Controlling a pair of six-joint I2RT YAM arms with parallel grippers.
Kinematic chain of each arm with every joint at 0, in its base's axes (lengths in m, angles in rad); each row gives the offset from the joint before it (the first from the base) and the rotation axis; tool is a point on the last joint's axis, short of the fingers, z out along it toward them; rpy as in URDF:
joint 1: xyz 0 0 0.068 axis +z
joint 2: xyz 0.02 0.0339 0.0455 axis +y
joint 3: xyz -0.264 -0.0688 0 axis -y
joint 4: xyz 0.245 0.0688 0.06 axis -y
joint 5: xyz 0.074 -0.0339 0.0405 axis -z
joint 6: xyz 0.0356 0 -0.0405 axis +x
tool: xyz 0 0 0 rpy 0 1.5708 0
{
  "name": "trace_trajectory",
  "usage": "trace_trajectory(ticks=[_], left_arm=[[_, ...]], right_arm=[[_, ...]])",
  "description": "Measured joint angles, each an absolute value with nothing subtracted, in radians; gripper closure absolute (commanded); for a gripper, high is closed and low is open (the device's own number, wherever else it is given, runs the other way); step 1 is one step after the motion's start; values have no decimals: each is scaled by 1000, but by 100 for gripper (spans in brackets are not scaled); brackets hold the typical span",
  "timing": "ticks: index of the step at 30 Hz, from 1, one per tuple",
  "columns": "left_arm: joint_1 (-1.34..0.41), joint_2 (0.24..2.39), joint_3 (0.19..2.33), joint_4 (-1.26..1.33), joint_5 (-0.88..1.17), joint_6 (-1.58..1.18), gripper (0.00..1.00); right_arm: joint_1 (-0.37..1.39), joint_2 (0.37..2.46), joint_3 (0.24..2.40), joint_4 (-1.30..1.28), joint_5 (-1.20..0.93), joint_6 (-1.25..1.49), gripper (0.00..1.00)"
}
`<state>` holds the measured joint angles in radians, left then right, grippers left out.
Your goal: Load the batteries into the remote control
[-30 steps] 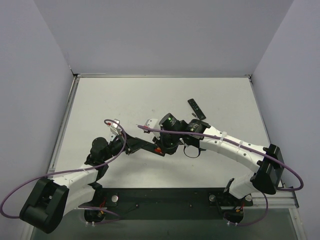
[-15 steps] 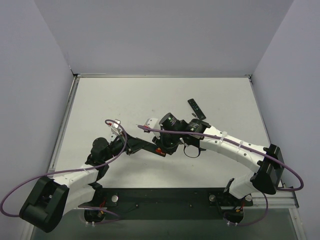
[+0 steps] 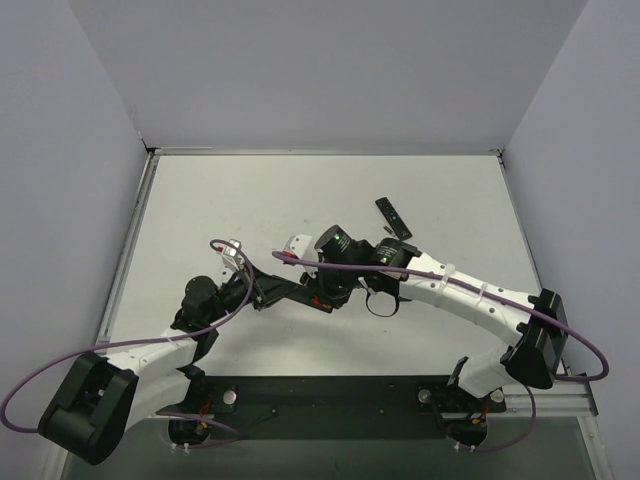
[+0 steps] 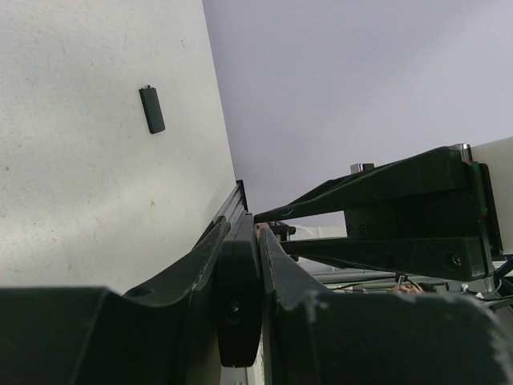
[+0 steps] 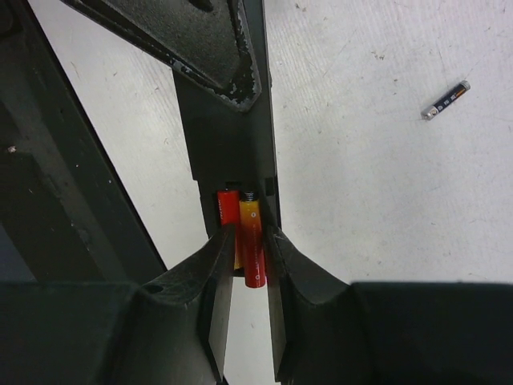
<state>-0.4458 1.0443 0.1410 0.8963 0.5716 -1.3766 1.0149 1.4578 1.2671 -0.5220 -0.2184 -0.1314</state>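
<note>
Left gripper [image 4: 240, 241] is clenched on the remote control [image 5: 218, 120], its two dark fingers pressed flat against the slim black body, which the left wrist view shows edge-on. It holds the remote above the white, faintly speckled table [image 3: 230, 190], just in front of centre. Plain lavender walls [image 3: 320, 70] close the table in on three sides.

The remote's battery bay [image 5: 232, 178] is open and faces the right wrist camera. One red battery [image 5: 228, 207] already lies in its left slot, next to the bay wall. Beside it, a second battery [image 5: 249, 215], red shading to orange, sits with its far end inside the right slot, up against a small spring, and its near end still outside the bay. The right gripper [image 5: 248, 241] is at this cell, its fingers slightly parted.

Further right, a dark grey battery [image 5: 446, 100] with a metal tip lies loose on the table, well apart from both grippers. Behind the right arm, a dark flat bar [image 3: 393, 218] rests at a slant on the table; whether it is a cover or another remote I cannot tell.
</note>
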Motion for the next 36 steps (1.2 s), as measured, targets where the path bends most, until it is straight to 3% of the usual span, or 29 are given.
trace_trajectory(ticks=[5, 9, 14, 25, 36], left_arm=[[-447, 1044, 136, 902, 566, -1385, 100], [-447, 1044, 133, 909, 556, -1388, 100], [-447, 1058, 126, 934, 550, -1404, 100], [-447, 1059, 125, 939, 550, -1411, 100], [-447, 1058, 132, 937, 553, -1411, 100]], right_arm=[[1024, 1458, 1270, -520, -216, -130, 81], [1031, 1457, 1272, -519, -210, -129, 69], [1037, 1420, 1272, -505, -219, -129, 63], [1003, 1181, 1174, -438, -234, -171, 75], [917, 1172, 1052, -432, -356, -221, 82]])
